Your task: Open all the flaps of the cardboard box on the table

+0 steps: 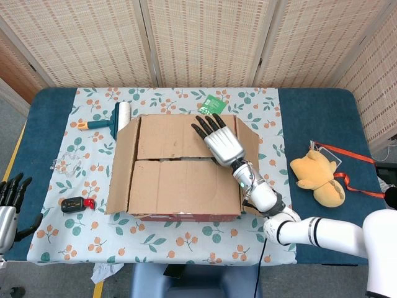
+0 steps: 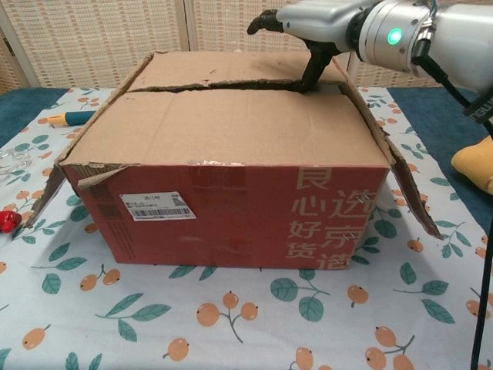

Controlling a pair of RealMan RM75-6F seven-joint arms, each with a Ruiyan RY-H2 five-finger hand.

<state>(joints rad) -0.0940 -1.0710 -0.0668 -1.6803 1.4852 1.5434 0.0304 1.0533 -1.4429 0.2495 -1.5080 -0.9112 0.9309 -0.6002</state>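
Your right hand (image 1: 222,141) is reaching in over the cardboard box (image 1: 177,167) from its right side, the forearm angling up from the lower right corner of the head view. The palm is facing down over the far flap (image 1: 183,135), with the dark fingers (image 1: 205,126) stretched out and spread toward the flap's far edge. In the chest view one dark finger, seemingly the thumb (image 2: 312,68), is hooking downward into the seam between the far flap and the near flap (image 1: 183,186); whether it is actually gripping the cardboard edge you cannot tell from either camera. A green light is glowing on the wrist (image 2: 394,35).

The box is sitting at the middle of the table (image 1: 310,112), on the floral cloth (image 1: 87,161), red front wall toward you. Its two long flaps are lying nearly closed, a dark gap showing along the seam, while the short side flaps (image 1: 122,161) are splaying outward at left and right.

Your left hand (image 1: 9,208) is hanging off the table's left edge at the lower left, fingers pointing up and apart, holding nothing.

A teal lint roller (image 1: 115,120) is lying just beyond the box's left corner, a green packet (image 1: 212,103) just beyond the box's far edge, and a plush toy (image 1: 317,179) well to the right.
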